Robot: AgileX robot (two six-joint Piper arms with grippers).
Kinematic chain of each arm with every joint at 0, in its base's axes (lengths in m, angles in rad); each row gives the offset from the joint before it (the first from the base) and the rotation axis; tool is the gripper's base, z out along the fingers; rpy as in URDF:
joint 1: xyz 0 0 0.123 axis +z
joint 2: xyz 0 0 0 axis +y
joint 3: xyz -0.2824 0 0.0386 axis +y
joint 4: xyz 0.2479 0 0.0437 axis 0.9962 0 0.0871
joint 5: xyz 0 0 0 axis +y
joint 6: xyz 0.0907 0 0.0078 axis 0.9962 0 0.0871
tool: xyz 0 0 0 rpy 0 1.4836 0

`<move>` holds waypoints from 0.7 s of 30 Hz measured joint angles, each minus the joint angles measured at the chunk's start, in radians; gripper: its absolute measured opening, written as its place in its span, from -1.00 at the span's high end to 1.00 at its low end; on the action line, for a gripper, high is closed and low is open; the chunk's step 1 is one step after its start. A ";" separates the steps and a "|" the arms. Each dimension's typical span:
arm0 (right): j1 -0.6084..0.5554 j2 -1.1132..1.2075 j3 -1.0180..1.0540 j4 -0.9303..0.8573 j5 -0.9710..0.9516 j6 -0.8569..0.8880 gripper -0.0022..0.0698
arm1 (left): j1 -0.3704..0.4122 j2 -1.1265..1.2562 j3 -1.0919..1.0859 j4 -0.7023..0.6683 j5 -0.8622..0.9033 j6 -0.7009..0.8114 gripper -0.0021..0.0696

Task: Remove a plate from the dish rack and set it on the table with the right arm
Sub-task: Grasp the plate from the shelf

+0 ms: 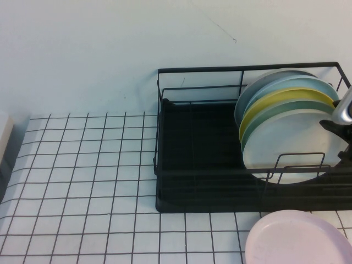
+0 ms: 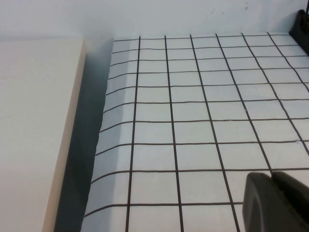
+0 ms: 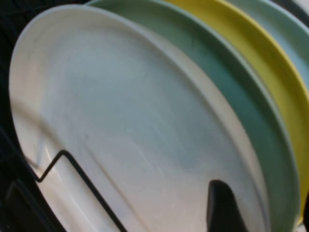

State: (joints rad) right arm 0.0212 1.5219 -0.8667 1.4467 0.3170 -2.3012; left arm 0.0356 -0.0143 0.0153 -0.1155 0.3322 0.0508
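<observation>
Currently the white plate (image 1: 286, 143) stands on edge at the front of a stack of plates in the black wire dish rack (image 1: 198, 137), leaning back against a mint-green plate (image 1: 264, 117), then a yellow plate (image 1: 275, 102) and pale blue ones behind it. The upright wire dividers (image 1: 300, 165) hold it near vertical, so only its rim is open to a grasp from above or the side.

At the far right edge of the high view, the right arm (image 1: 344, 107) hangs just beside that rim; its right gripper (image 3: 223, 208) shows in the right wrist view as one dark finger against the plate's face, and I cannot tell how the jaws stand. My judgement is that the arm is lining up on the front plate because it is the only one free to lift without disturbing the others.

A pale pink plate (image 1: 297, 239) already lies flat on the gridded table (image 1: 82, 192) in front of the rack.

The left gripper (image 2: 277, 200) is parked low over the table, well apart from the rack, beside a cream board (image 2: 34, 135); whether its jaws are apart cannot be told.
</observation>
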 joint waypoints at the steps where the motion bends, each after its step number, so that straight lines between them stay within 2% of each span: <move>1: 0.000 0.004 -0.003 0.012 0.001 0.000 -0.01 | 0.000 0.000 0.000 0.000 0.000 0.000 0.95; 10: 0.000 0.030 -0.011 0.036 0.029 -0.007 0.42 | 0.000 0.000 0.000 0.000 0.000 0.000 0.95; 18: 0.000 0.045 -0.013 0.039 0.032 -0.013 0.51 | 0.000 0.000 0.000 0.000 0.000 0.000 0.95; 21: 0.000 0.048 -0.017 0.040 0.022 -0.016 0.64 | 0.000 0.000 0.000 0.000 0.000 0.000 0.95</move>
State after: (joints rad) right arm 0.0212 1.5696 -0.8839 1.4868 0.3395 -2.3172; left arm 0.0356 -0.0143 0.0153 -0.1155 0.3322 0.0508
